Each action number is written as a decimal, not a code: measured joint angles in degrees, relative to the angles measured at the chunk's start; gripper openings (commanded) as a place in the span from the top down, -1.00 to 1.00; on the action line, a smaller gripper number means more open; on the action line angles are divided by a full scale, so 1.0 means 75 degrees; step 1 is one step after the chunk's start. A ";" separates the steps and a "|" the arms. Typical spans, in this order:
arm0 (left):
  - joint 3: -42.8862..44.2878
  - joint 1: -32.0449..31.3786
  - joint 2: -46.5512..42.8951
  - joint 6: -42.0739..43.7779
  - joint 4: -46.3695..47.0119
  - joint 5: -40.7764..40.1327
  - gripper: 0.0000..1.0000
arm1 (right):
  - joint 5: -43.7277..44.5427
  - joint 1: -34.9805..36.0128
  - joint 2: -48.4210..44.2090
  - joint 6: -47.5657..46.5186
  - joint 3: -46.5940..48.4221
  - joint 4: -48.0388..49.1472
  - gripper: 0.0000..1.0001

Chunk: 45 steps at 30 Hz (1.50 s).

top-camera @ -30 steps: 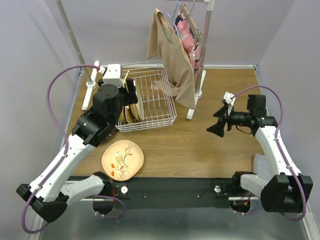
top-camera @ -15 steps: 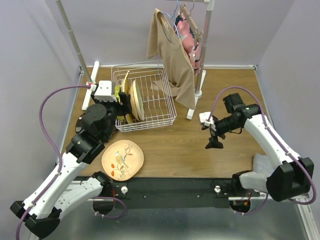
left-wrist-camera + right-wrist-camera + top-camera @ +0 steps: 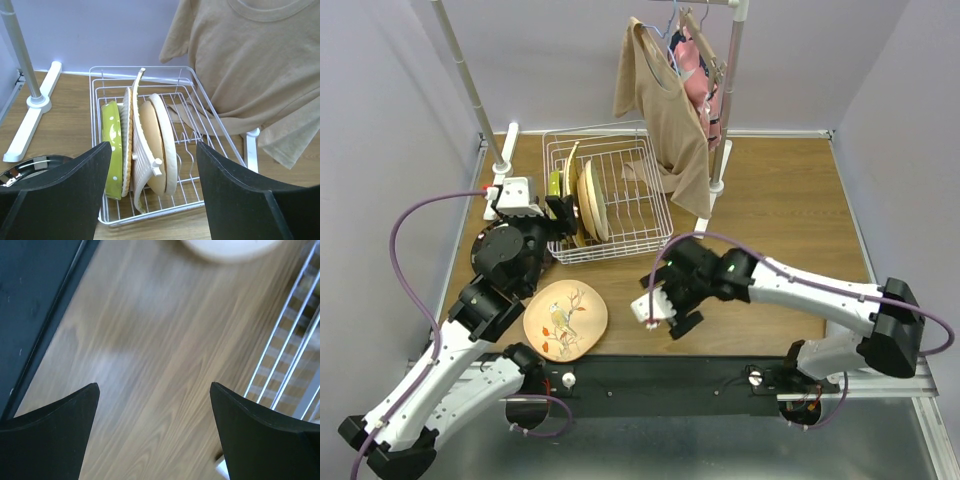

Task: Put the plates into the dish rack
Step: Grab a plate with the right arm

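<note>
Left wrist: ribbed square plate (image 3: 141, 170) upright, wire rack (image 3: 195, 146).

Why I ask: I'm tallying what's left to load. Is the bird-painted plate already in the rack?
No, the bird-painted plate lies flat on the table, outside the dish rack.

Plates on edge in the white wire rack, one lying flat outside it.
The dish rack (image 3: 638, 205) sits upper centre-left in the top view. In its left half a lime dotted plate (image 3: 112, 147), a pale woven-look plate (image 3: 141, 165) and tan round plates (image 3: 152, 142) stand upright. A peach bird-painted plate (image 3: 565, 320) lies face-up at lower left.
</note>
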 measured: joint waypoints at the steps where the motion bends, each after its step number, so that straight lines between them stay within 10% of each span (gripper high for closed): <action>1: -0.0012 0.0000 -0.0061 -0.0023 0.0023 -0.0026 -0.55 | 0.0271 0.0388 0.0082 0.0090 -0.0044 0.0367 -1.00; 17: -0.0012 0.0000 -0.0901 -0.0670 -0.0189 -0.0055 -0.56 | 0.2133 0.2742 0.2754 0.0944 -0.0574 0.5887 -0.61; 39: -0.0125 0.0000 -0.1597 -0.0860 -0.0766 -0.0061 -0.59 | 0.2294 0.3040 0.4243 0.0670 -0.0128 0.7146 0.91; 45: -0.0134 0.0000 -0.1647 -0.0915 -0.0851 -0.0064 -0.58 | 0.2428 0.3130 0.4097 0.0673 -0.0152 0.7437 0.99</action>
